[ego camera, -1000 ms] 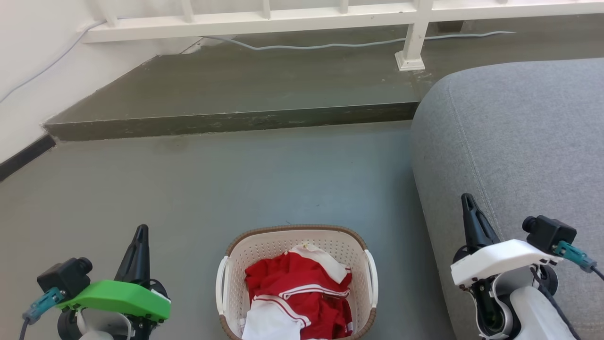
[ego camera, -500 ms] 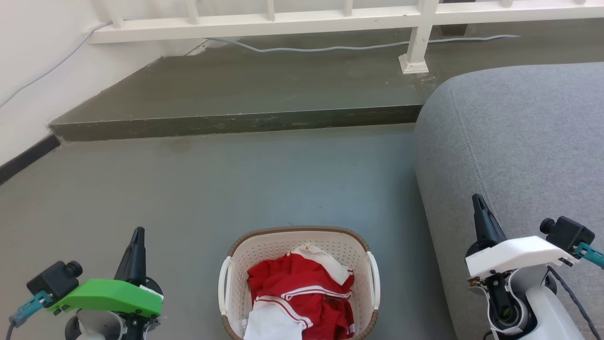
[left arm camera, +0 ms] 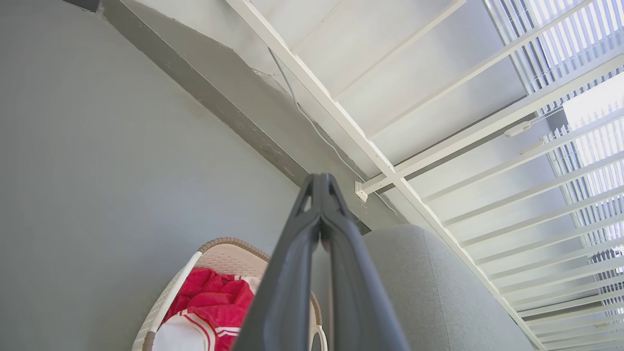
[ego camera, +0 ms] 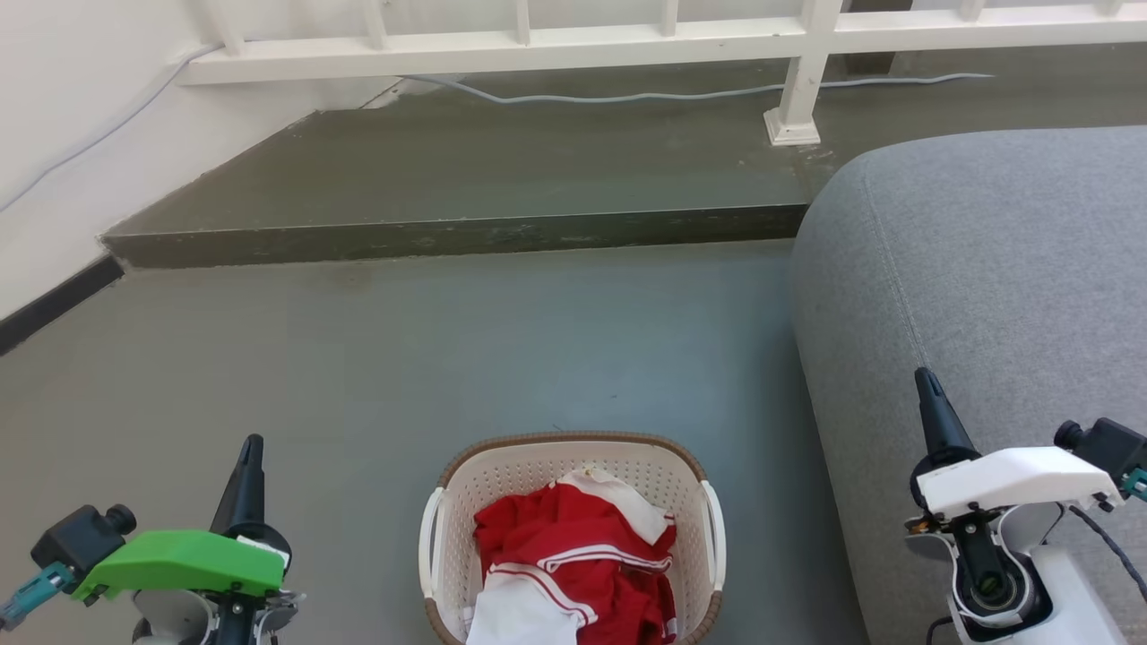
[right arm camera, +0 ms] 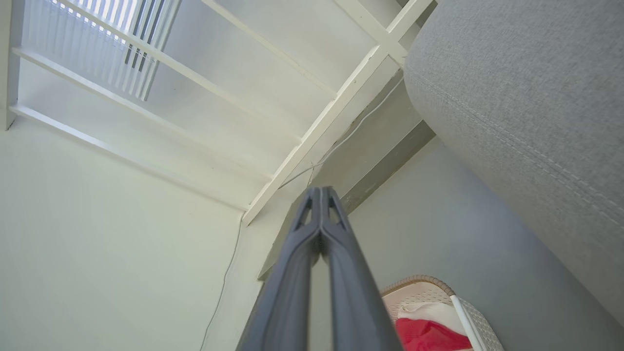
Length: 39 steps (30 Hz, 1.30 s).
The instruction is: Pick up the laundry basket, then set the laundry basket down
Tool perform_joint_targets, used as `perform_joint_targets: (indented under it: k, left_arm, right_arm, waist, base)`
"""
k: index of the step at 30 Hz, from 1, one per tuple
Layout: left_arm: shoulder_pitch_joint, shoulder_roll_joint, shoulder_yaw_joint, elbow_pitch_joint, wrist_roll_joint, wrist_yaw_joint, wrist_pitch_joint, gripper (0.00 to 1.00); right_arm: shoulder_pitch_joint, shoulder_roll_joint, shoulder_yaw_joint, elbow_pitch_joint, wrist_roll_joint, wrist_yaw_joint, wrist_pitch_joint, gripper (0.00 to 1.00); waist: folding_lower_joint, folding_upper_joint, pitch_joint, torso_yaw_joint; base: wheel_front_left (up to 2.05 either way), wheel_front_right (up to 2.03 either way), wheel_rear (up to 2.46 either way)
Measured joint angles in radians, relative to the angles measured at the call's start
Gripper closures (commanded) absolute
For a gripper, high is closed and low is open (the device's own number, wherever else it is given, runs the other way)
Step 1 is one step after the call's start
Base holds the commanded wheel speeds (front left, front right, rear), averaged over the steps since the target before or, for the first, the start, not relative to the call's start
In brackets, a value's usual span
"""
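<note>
The laundry basket [ego camera: 538,473] sits on the grey floor [ego camera: 448,358], just beside the grey sofa [ego camera: 986,269]. Red and white clothes [ego camera: 573,555] lie inside it. The left gripper [ego camera: 250,448] and the right gripper [ego camera: 928,387] are on either side of the basket, not touching it. Both are pinched together and hold nothing.

One laundry basket [ego camera: 529,470], one left hand [ego camera: 249,445], one right hand [ego camera: 923,376], one sofa [ego camera: 986,269], one railing [ego camera: 538,40]
</note>
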Motion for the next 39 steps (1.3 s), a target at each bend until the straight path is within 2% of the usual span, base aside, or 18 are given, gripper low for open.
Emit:
perform_joint_targets:
  k: [39]
  left_arm:
    - [-0.003, -0.03, 0.093, 0.001, -0.415, 0.0, 0.13, 1.0]
  right_arm:
    - [-0.002, 0.003, -0.129, 0.016, 0.493, 0.071, 0.119, 1.0]
  waist:
    - [0.0, 0.0, -0.018, 0.025]
  base:
    - [0.0, 0.0, 0.0]
